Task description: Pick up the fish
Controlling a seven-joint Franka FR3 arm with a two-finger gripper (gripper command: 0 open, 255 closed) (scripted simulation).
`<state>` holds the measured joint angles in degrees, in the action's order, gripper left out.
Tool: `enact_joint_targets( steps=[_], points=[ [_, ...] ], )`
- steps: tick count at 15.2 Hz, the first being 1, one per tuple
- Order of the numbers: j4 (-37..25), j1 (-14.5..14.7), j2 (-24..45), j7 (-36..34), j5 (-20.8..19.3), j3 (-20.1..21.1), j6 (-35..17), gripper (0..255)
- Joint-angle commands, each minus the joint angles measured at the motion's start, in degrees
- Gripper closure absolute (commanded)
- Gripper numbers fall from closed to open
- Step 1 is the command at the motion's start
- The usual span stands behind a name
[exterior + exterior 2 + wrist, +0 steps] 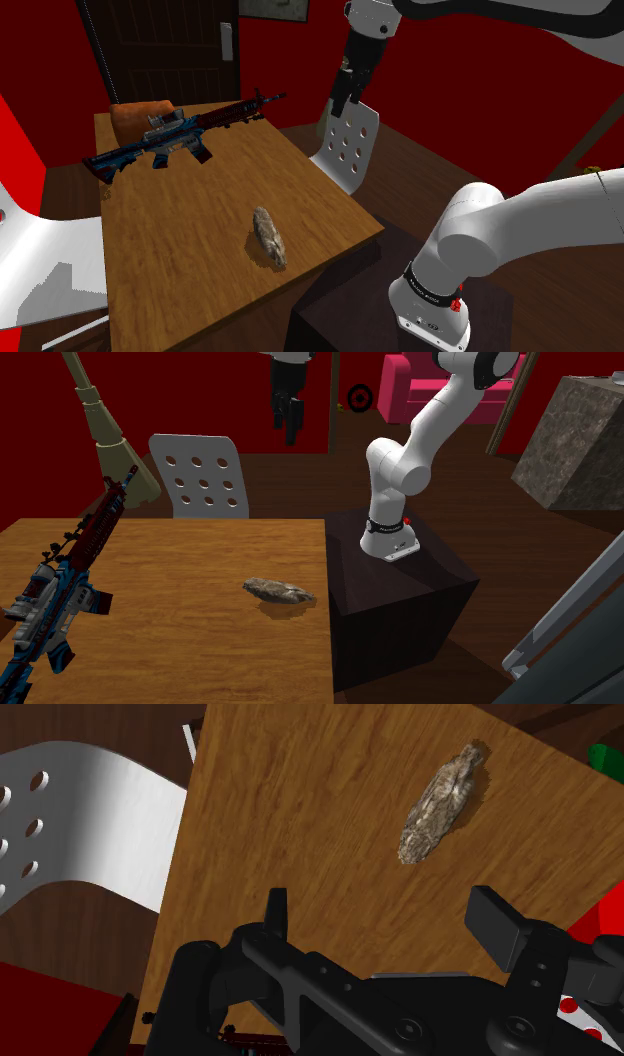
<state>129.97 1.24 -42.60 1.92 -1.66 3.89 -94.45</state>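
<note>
In the wrist view a white perforated chair [100,814] lies out past the finger farther from the fish. The jaws stand spread over the wooden surface [290,824], clasping nothing. The grey-brown fish [440,802] lies flat on the surface ahead of the other finger [495,919], well apart from it. The shoulder view adds a blue-and-red rifle [175,140] on the surface, far from the jaws, which hang high above the chair.

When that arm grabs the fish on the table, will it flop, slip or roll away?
The fish looks mottled and rough, so probably stiff and not slippery. It lies long and flattish on the table, so it likely won't roll. Its narrow body should fit the open end effector.
</note>
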Motion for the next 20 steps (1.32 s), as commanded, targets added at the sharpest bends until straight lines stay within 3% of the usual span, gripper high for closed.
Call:
enact_joint_targets(
  steps=[1,11,20],
  points=[
    [0.00,0.00,0.00,0.00,0.00,0.00,0.00,0],
    [16.43,1.15,1.03,-11.23,2.35,8.61,-18.81,0],
    [23.89,0.02,12.13,-23.82,1.82,18.78,-38.08,0]
  ],
)
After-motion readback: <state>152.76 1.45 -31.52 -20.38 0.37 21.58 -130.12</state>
